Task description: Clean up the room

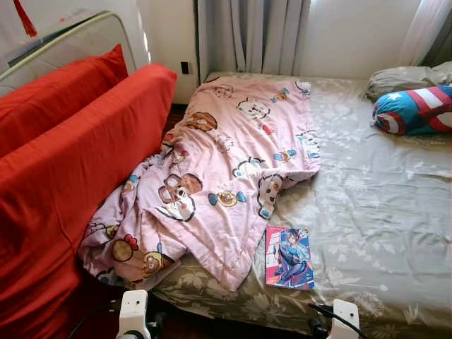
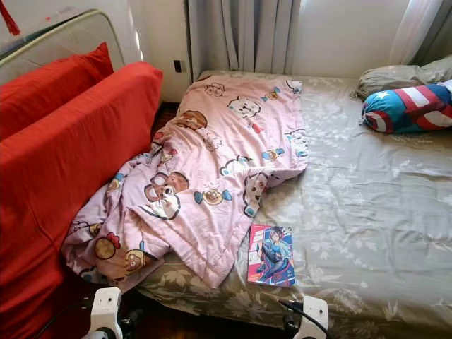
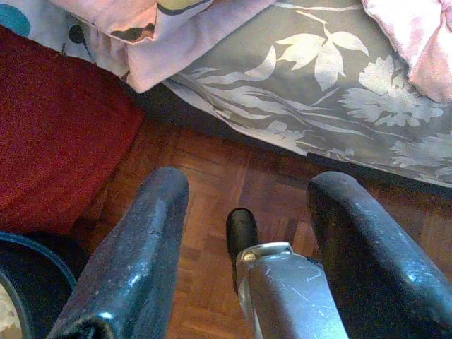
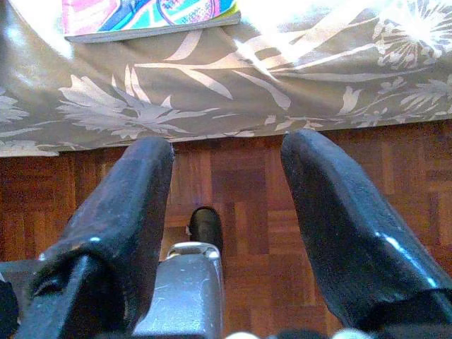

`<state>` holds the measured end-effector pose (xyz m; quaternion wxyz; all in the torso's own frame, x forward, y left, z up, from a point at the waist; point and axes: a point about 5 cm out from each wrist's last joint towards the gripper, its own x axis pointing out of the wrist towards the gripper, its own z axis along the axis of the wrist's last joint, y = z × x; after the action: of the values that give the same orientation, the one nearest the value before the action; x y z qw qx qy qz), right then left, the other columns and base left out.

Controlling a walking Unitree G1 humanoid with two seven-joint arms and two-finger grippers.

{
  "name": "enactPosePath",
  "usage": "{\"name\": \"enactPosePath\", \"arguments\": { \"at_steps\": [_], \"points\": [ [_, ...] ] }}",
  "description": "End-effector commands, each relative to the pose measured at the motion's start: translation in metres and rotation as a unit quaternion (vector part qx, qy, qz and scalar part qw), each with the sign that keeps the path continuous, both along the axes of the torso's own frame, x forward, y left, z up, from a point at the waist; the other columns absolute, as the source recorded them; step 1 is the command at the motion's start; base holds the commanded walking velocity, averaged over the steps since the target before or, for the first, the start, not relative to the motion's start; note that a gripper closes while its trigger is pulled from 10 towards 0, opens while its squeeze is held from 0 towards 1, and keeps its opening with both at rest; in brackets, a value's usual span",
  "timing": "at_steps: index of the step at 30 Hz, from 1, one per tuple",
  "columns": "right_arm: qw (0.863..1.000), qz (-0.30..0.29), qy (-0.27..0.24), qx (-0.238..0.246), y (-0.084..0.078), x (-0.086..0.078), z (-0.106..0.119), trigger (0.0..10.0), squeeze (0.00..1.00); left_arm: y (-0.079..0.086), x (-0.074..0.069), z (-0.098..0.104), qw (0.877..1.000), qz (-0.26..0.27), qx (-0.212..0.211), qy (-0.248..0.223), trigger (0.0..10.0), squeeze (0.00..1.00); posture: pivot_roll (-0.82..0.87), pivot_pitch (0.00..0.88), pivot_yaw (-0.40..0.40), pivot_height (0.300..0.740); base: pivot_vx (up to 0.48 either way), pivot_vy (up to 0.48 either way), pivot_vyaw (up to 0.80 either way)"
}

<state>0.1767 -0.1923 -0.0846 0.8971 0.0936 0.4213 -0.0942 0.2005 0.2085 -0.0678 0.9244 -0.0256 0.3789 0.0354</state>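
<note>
Left eye view: pink cartoon-print blanket [image 1: 226, 169] lies crumpled across the left part of the bed [image 1: 381, 212], one corner hanging off the near edge by the red cushions [image 1: 63, 169]. Comic book [image 1: 289, 257], bright cover w/ drawn figure, lies flat on the grey floral sheet just right of the blanket. Left gripper [image 3: 247, 205] & right gripper [image 4: 226, 176] low over the parquet floor [image 4: 240, 183], fingers apart, holding nothing.

Grey curtains [image 1: 251, 32] are hanging behind the bed's far end. A black wall outlet [image 1: 184, 68] is sitting beside them, left. A metal rail [image 1: 67, 39] is arching behind the red cushions. Wood parquet floor [image 4: 240, 191] is showing below the bed edge. A red tassel [image 1: 25, 18] is dangling top left.
</note>
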Motion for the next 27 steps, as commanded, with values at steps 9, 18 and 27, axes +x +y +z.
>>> {"name": "enactPosePath", "arguments": {
  "at_steps": [9, 18, 27],
  "points": [
    [1.0, -0.006, 0.008, 0.005, 0.0002, -0.0034, -0.0018, 10.0, 0.0, 0.0018, -0.006, -0.0031, 1.0, 0.009, -0.003, 0.009, 10.0, 0.0, 0.02, 0.042, 0.0, 0.74, 0.202, 0.0, -0.29],
    [1.0, -0.007, 0.005, 0.003, -0.0009, -0.0036, -0.0016, 10.0, 0.0, 0.0013, -0.0059, -0.0032, 1.0, 0.008, -0.003, 0.01, 10.0, 0.0, 0.02, 0.046, 0.001, 0.74, 0.273, 0.0, 0.0],
    [1.0, -0.004, -0.005, 0.004, -0.0002, -0.0004, 0.0001, 10.0, 0.0, 0.0024, -0.0035, -0.0011, 1.0, 0.009, -0.001, -0.003, 10.0, 0.0, 0.01, 0.047, -0.001, 0.74, 0.24, 0.0, 0.0]
  ]
}}
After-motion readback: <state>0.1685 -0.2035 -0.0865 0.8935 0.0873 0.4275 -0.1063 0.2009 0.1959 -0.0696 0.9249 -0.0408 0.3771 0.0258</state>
